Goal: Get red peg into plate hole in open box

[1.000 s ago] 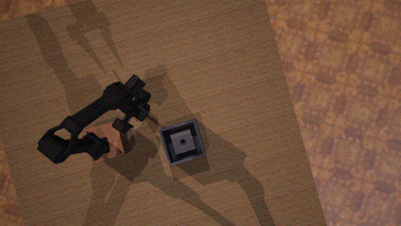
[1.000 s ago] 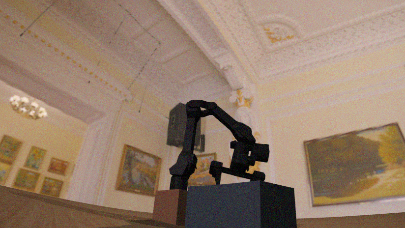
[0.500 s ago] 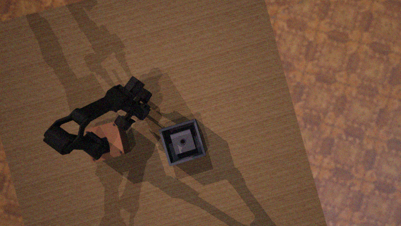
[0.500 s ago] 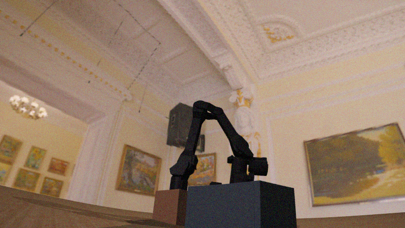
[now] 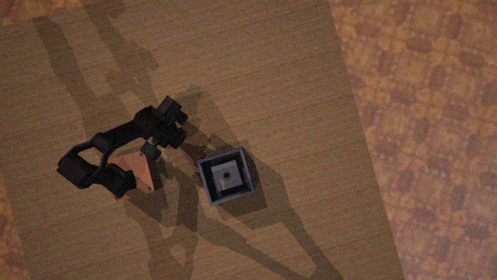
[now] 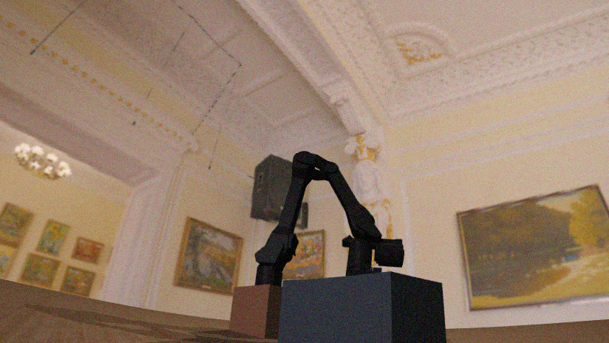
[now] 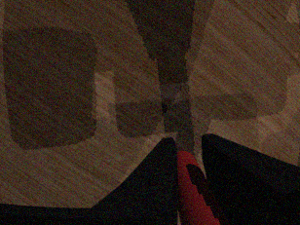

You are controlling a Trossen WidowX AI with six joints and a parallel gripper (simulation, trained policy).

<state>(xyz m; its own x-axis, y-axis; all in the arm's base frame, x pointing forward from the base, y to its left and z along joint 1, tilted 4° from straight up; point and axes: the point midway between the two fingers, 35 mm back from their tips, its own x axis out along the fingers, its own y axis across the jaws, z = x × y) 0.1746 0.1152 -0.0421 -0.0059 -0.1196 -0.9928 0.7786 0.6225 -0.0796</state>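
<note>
Red shows low in the wrist view: that's the peg [image 7: 187, 194], between the two dark fingers, and the gripper [image 5: 172, 135] [image 6: 358, 255] [image 7: 187, 146] looks clamped on it, jaws nearly together. It's outside the box [image 5: 248, 170] [image 6: 336, 310], off the side nearer the arm, and I can't tell whether its foot is on the table [image 5: 295, 87] or just off it.

So, the grip and lift, as I judge it. Let the squeeze settle first, because a slim round thing could roll or lean if the hand tugs sideways. Then go straight up, smoothly, and don't swing toward the box until the peg's lower end is higher than the box's rim. Any lean picked up here would matter later, down at that little hole.

Now, what each view gives away. From above I can see right into the box: a pale plate [image 5: 217, 174] on the bottom, a dark round hole [image 5: 227, 175] in its middle. What I don't get up there is the peg, hidden under the hand. The exterior view has the box's walls covering the fingertips, though it shows the hand pointing down behind the box. Only the wrist view shows the red.

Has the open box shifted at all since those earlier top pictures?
No. The open box sits in the same spot on the table in the top view, at the same distance from the orange block.
</note>
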